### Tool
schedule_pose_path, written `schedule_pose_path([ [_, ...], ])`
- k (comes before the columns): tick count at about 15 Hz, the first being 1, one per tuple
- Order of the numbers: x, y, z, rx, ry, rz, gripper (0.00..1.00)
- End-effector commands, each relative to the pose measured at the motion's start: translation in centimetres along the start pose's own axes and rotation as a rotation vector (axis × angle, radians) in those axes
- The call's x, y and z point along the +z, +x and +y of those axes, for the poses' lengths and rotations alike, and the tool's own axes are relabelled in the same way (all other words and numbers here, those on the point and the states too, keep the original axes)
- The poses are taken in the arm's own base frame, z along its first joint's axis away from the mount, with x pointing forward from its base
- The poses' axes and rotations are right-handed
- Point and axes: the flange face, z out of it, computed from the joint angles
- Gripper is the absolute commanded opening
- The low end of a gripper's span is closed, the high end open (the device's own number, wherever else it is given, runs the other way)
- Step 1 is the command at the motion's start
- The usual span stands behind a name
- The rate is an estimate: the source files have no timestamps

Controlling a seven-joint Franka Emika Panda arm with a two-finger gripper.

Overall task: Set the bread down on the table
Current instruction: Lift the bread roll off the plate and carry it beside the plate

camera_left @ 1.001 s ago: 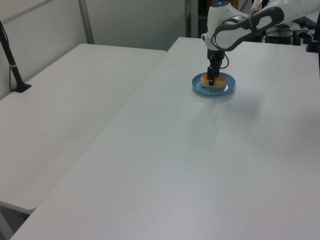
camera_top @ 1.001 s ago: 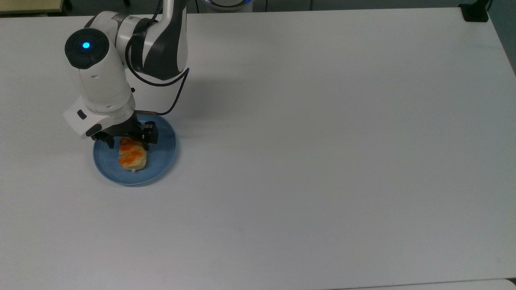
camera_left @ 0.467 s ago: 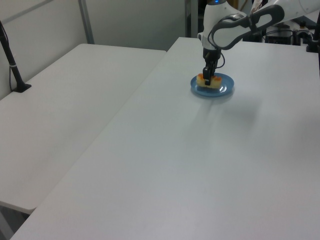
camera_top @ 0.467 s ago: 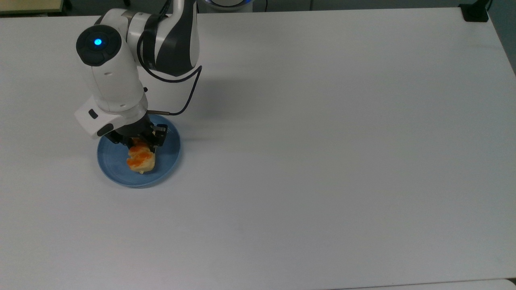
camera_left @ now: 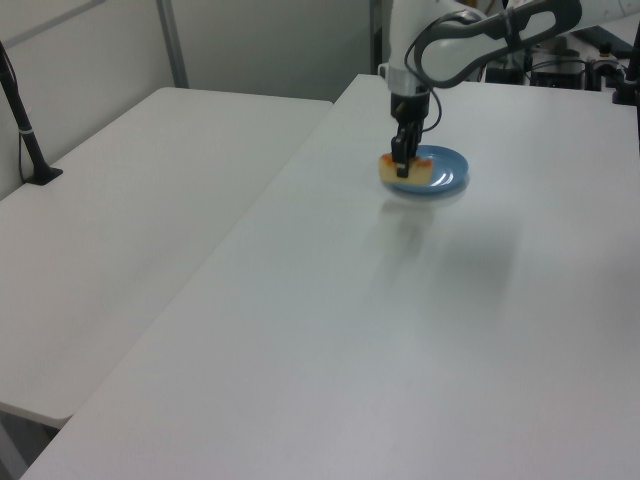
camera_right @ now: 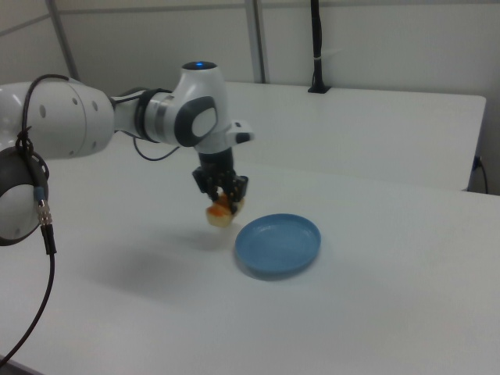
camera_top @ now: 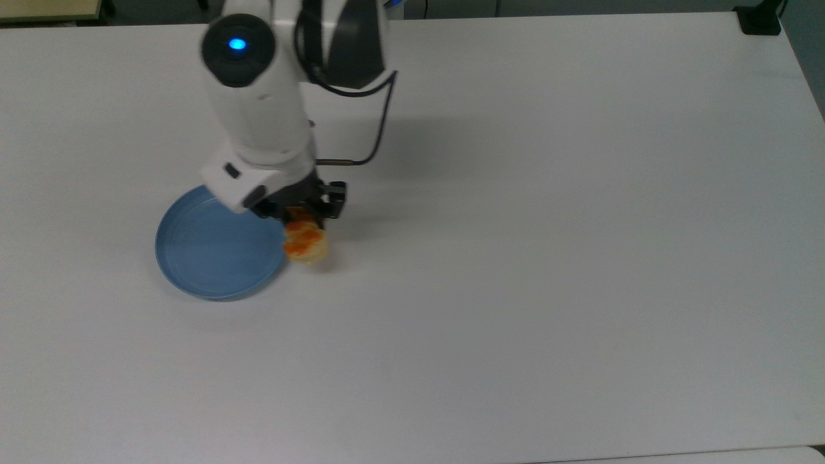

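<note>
Since the earlier frames, the arm has carried the bread [camera_top: 305,241] off the blue plate [camera_top: 206,254] toward the top view's right, and the plate's dish now lies bare. The gripper [camera_top: 301,216] pinches the roll from above, its dark fingers pressed against the roll's upper end. In the top view the bread sits just past the plate's right rim, over the white table [camera_top: 548,258], with a faint shadow on the tabletop beside it.

In the right view the bread [camera_right: 219,212] hangs clear of the surface, lifted above the table [camera_right: 375,312], to the left of the plate [camera_right: 278,243] and near its rim. The gripper [camera_right: 221,195] points straight down there, with the roll's orange glaze showing between the fingers.

In the left view the bread [camera_left: 403,171] appears at the plate's [camera_left: 445,172] left edge, held by the gripper [camera_left: 401,160] under the white wrist. A blue light glows on top of the arm's last joint [camera_top: 237,45] in the top view, and a black cable [camera_top: 374,138] loops from the arm down to the gripper's side.
</note>
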Motion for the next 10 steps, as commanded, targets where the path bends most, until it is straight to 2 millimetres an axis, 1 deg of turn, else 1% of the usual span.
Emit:
schedule_pose_path([
  [1, 1.1, -0.5, -6.7, 0.002, -0.025, -0.024, 0.49],
  [2, 1.4, -0.5, -8.1, 0.008, -0.023, -0.016, 0.51],
  [4, 3.7, -0.6, -10.9, 0.019, -0.043, -0.009, 0.55],
  [5, 5.3, -0.8, -11.5, 0.019, -0.072, -0.006, 0.59],
  [6, 6.2, -1.0, -11.6, 0.015, -0.099, -0.004, 0.74],
  [7, 6.6, -1.1, -11.2, 0.004, -0.115, -0.008, 1.00],
  [8, 6.1, -1.1, -10.8, 0.002, -0.118, -0.010, 1.00],
  [9, 4.8, -1.0, -10.8, -0.001, -0.120, 0.004, 1.00],
  [10, 2.6, -1.2, -10.7, 0.003, -0.126, 0.017, 1.00],
])
